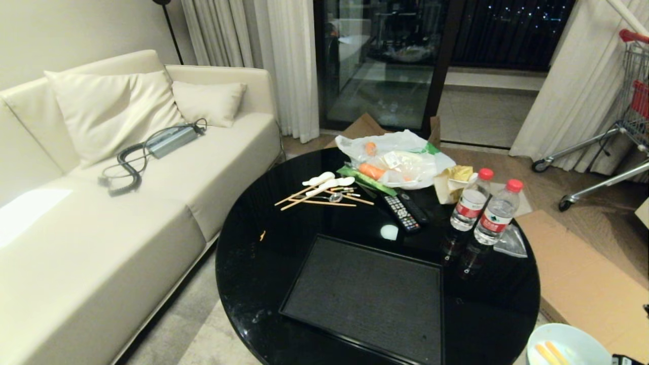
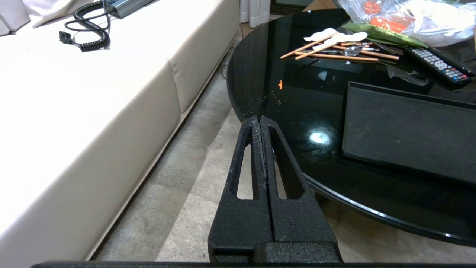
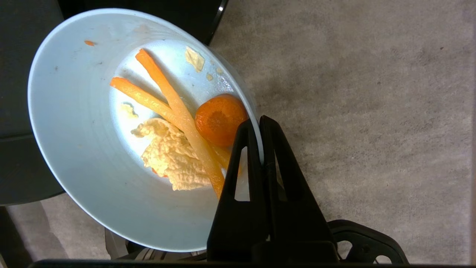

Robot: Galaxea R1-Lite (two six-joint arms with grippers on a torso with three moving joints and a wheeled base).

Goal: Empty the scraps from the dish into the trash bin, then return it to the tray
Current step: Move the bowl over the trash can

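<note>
The dish (image 3: 81,149), a pale bluish-white bowl, hangs tilted over the grey floor just off the table's near right edge; it also shows in the head view's lower right corner (image 1: 568,344). My right gripper (image 3: 256,123) is shut on its rim, one finger inside and one outside. The scraps lie in it: an orange carrot slice (image 3: 219,119), long orange-yellow strips (image 3: 167,96) and a pale crinkled piece (image 3: 171,156). The black tray (image 1: 365,299) lies bare on the table's near side. My left gripper (image 2: 259,120) is shut and holds nothing, parked low beside the table's edge. The trash bin is out of view.
On the round black glass table (image 1: 253,284) lie chopsticks and spoons (image 1: 324,192), a remote (image 1: 403,213), two water bottles (image 1: 471,203) and a plastic bag with carrots (image 1: 400,162). A cream sofa (image 1: 101,228) stands left, cardboard (image 1: 583,274) and a shopping cart (image 1: 628,101) right.
</note>
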